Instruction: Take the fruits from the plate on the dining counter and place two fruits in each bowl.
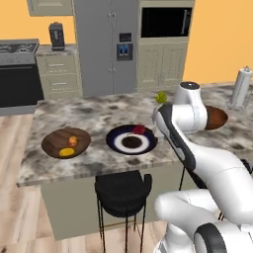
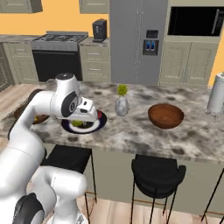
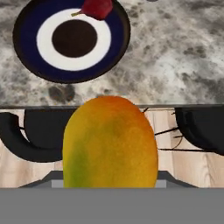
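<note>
The pincer is clamped on a yellow-green oval fruit (image 3: 109,142), held just off the near edge of the marble-topped table (image 3: 183,61). Beyond it lies the round dark blue plate (image 3: 26,39), a small red fruit (image 3: 97,8) on its far rim. Left of the plate, a brown wooden bowl (image 1: 54,138) holds an orange fruit (image 1: 72,141) and a yellow fruit (image 1: 66,152); a second brown wooden bowl (image 2: 166,116) stands well right.

Glossy white arm (image 1: 207,163), dark joints
</note>
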Tool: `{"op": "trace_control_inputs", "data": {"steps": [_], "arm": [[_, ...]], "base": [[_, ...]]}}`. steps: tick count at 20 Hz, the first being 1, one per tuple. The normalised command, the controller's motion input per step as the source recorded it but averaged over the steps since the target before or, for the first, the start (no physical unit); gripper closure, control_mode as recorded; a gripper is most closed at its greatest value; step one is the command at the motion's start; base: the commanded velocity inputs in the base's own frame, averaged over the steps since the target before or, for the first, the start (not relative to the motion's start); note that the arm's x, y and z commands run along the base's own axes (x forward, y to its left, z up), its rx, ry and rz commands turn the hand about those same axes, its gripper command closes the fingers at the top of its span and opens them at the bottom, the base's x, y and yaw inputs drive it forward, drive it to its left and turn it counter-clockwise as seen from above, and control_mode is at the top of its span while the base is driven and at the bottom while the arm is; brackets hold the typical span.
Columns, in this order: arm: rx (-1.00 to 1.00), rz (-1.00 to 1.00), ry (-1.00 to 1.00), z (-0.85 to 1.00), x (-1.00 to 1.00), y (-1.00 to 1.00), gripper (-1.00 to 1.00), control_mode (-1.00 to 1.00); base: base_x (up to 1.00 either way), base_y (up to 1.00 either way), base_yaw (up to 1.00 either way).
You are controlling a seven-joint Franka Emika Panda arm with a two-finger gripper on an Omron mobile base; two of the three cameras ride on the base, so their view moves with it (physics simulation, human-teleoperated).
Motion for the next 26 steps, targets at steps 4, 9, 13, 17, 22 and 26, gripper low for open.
{"op": "trace_control_inputs", "data": {"steps": [4,9,13,17,22,26], "arm": [[0.0,0.0,0.0,0.0,0.0,0.0,1.0,1.0],[0.0,0.0,0.0,0.0,0.0,0.0,1.0,1.0],[0.0,0.0,0.0,0.0,0.0,0.0,1.0,1.0],[0.0,0.0,0.0,0.0,0.0,0.0,1.0,1.0],[0.0,0.0,0.0,0.0,0.0,0.0,1.0,1.0],[0.0,0.0,0.0,0.0,0.0,0.0,1.0,1.0]], "base": [[0.18,-0.95,-0.05],[0.24,-0.5,-0.03],[0.01,0.33,-0.05],[0.29,0.36,0.0],[0.61,0.01,0.0],[0.67,0.0,0.05]]}}
